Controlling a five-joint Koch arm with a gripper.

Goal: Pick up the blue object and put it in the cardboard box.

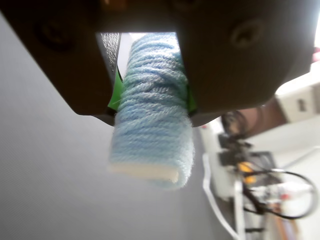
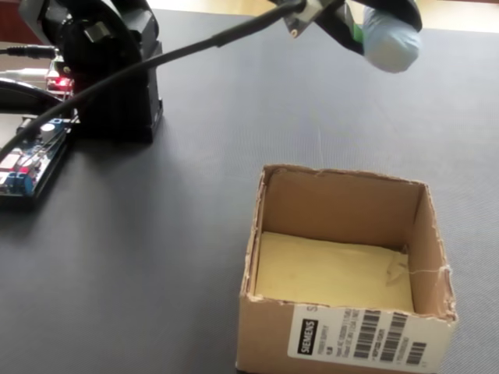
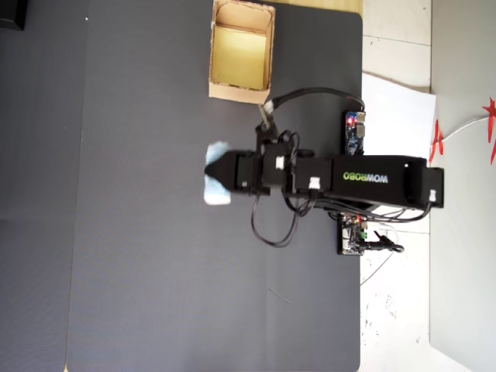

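Observation:
The blue object (image 1: 152,125) is a pale blue wound-yarn bundle, clamped between my gripper's (image 1: 152,102) green-padded jaws and sticking out below them. In the fixed view the blue object (image 2: 390,40) hangs high at the top right, held by the gripper (image 2: 366,33) above the mat, beyond the cardboard box (image 2: 343,343). From overhead, the blue object (image 3: 217,186) pokes out left of the gripper (image 3: 221,172). The cardboard box (image 3: 240,94) sits at the top of the mat, open, its yellowish inside bare.
The arm's black base (image 2: 117,86) and circuit boards (image 2: 27,164) stand at the left of the fixed view. A dark grey mat (image 3: 139,232) covers the table. Cables and a board (image 3: 353,232) lie at the mat's right edge overhead.

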